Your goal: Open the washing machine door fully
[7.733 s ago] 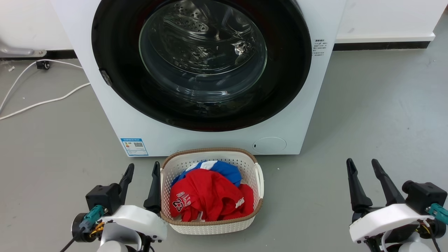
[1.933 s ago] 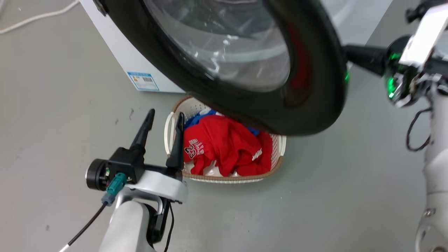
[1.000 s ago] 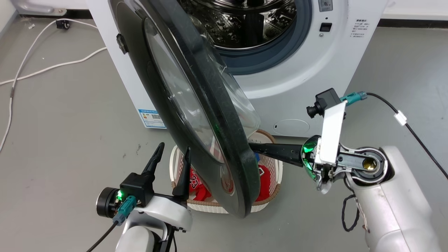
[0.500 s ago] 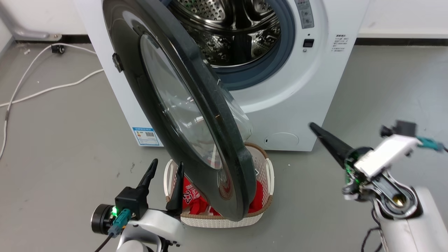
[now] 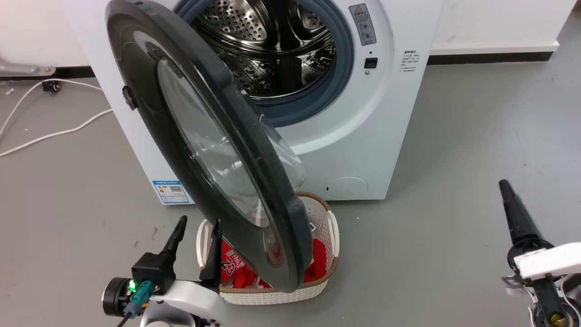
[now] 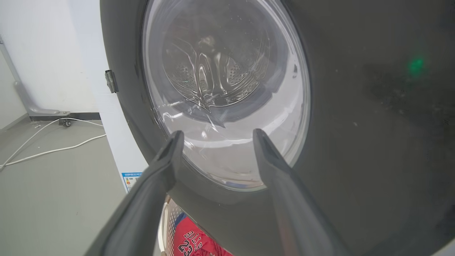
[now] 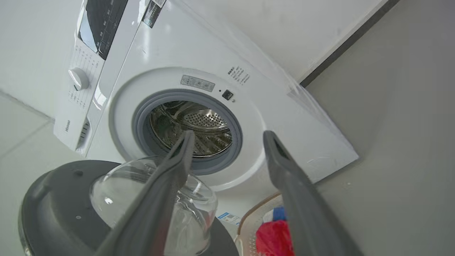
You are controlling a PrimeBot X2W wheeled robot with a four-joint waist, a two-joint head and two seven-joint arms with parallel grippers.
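**Washer door swings wide as right arm backs off**

The one washing machine (image 5: 363,136) stands with its steel drum exposed. Its single door (image 5: 150,118), hinged on the left, juts out over the lone laundry basket (image 5: 324,218) of red clothes. Of the two tools, the right tool (image 7: 228,134), at the door's inner rim a second ago, has pulled well clear, fingers spread and empty. The left tool (image 5: 199,220), also spread and empty, sits beside the basket, facing the door's glass. The door looks almost fully open, though a little swing may remain.

The washing machine door (image 5: 206,150) overhangs the laundry basket (image 5: 320,213) (blocking it); drum (image 5: 268,50) and floor (image 5: 454,181) rightward lie open.
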